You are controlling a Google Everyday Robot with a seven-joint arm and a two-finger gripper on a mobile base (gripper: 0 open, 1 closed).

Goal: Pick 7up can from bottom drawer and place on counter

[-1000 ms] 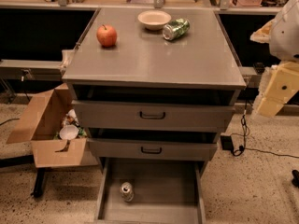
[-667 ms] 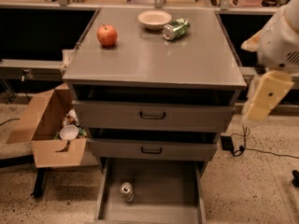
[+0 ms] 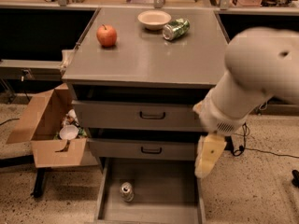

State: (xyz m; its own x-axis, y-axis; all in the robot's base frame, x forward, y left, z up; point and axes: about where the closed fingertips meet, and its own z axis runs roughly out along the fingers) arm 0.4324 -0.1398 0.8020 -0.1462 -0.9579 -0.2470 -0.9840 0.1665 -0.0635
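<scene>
The 7up can (image 3: pixel 126 191) stands upright on the floor of the bottom drawer (image 3: pixel 163 192), near its left side. The drawer is pulled open. The counter (image 3: pixel 149 57) is the grey cabinet top above the two upper drawers. My arm (image 3: pixel 252 78) reaches in from the right and covers the cabinet's right front corner. My gripper (image 3: pixel 208 157) hangs pale yellow at the arm's end, above the drawer's right edge. It is to the right of the can, higher than it, and holds nothing that I can see.
A red apple (image 3: pixel 106 35), a white bowl (image 3: pixel 154 19) and a green can on its side (image 3: pixel 175 29) lie on the back half of the counter. An open cardboard box (image 3: pixel 46 136) with rubbish stands on the floor to the left. A cable (image 3: pixel 261 150) runs on the floor to the right.
My arm has swung in from the right edge, down and to the left. The gripper now hangs in front of the cabinet's right side, over the open drawer's edge.
</scene>
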